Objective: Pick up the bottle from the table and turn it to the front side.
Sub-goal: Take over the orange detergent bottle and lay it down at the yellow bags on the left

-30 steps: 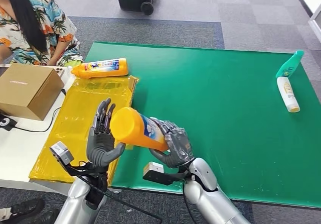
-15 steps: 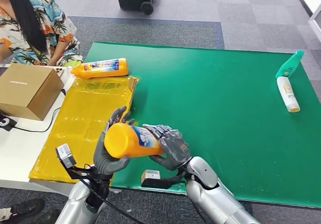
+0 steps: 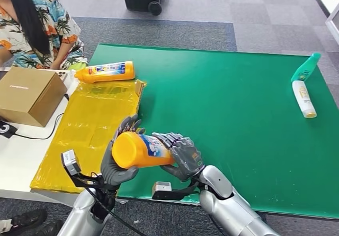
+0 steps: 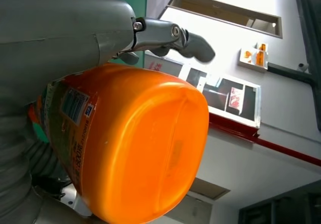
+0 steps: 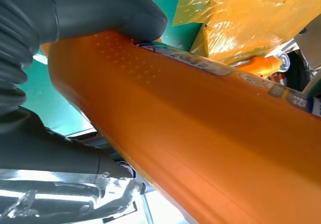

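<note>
Table (image 3: 248,141): you see green cloth covering most of the frame, from the upper middle down to the lower right.
Yellow sheet (image 3: 88,125): it lies left of centre, overlapping the green cloth's left edge.
Person (image 3: 36,24): seated in the upper left corner, in a patterned shirt.
Cardboard box (image 3: 28,96): at the left edge, just below the person.
Bottle (image 3: 140,150): your task item is orange, lying sideways off the table in the lower middle, base toward the camera, label partly showing.
Right hand (image 3: 181,156): clamped around the bottle's far end, thumb pressed on its side in the right wrist view.
Left hand (image 3: 118,164): cupped behind the bottle's base, fingers touching it; you cannot tell whether it truly grips.
Second orange bottle (image 3: 106,72): lying flat, upper left of centre.
White bottle (image 3: 303,98): at the right edge.
Green bottle (image 3: 305,67): just above it, touching.
</note>
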Controlling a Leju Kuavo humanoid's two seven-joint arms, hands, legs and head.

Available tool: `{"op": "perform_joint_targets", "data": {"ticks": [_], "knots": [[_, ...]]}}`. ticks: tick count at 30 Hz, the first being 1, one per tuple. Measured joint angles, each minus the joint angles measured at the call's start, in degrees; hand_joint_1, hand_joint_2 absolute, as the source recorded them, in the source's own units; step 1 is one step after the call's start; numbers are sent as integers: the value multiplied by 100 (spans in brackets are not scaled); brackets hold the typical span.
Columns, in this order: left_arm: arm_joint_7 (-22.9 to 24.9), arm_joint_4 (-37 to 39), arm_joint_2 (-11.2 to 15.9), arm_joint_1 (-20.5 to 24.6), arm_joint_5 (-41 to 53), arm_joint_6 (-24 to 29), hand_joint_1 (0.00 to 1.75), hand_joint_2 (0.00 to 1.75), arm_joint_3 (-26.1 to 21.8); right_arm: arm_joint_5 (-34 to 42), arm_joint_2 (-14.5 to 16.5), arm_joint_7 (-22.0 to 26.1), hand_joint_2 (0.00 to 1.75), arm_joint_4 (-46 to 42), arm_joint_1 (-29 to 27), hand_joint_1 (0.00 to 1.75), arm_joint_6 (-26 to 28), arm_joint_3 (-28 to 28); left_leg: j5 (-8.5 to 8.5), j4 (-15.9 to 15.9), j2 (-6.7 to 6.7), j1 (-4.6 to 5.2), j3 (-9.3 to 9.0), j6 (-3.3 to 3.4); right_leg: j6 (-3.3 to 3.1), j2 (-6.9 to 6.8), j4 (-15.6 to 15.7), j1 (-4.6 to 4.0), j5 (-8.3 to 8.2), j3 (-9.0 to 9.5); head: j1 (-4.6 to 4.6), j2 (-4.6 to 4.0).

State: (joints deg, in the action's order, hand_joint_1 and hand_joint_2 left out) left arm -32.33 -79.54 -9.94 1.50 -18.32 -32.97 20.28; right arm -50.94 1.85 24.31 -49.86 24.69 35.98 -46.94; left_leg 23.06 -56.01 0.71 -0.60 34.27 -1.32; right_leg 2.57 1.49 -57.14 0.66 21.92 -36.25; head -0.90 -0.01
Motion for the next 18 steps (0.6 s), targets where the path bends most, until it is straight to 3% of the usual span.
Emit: {"op": "perform_joint_targets", "data": {"ticks": [11, 12, 15, 16, 18], "knots": [[10, 51, 15, 56, -39, 13, 175, 175, -16, -25, -16, -31, 175, 7, -14, 175, 126, -20, 0, 0, 0, 0, 0, 0, 0, 0, 0, 0, 0, 0, 0, -2], [14, 50, 15, 58, -23, 37, 175, 175, -17, -29, -16, -41, 175, 7, -20, 147, 154, -21, 0, 0, 0, 0, 0, 0, 0, 0, 0, 0, 0, 0, 0, -2], [15, 31, 13, 63, 112, 199, 175, 175, -16, -29, -15, -77, 175, -2, -70, 16, 295, -7, 0, 0, 0, 0, 1, 0, 0, 0, 0, 0, 0, 1, -1, -1], [8, 9, 11, 64, 184, 288, 175, 175, -15, -36, -11, -77, 175, -26, -110, 0, 347, 15, 0, 0, 0, 0, 1, 0, 0, 0, 0, 0, 0, 1, -1, -1], [-22, -74, 9, 77, 358, 535, 175, 175, -14, -65, 24, 5, 175, -129, -239, 0, 419, 128, 0, 0, 0, 0, 3, 0, 0, 0, 0, 0, 0, 1, 0, -2]]}}
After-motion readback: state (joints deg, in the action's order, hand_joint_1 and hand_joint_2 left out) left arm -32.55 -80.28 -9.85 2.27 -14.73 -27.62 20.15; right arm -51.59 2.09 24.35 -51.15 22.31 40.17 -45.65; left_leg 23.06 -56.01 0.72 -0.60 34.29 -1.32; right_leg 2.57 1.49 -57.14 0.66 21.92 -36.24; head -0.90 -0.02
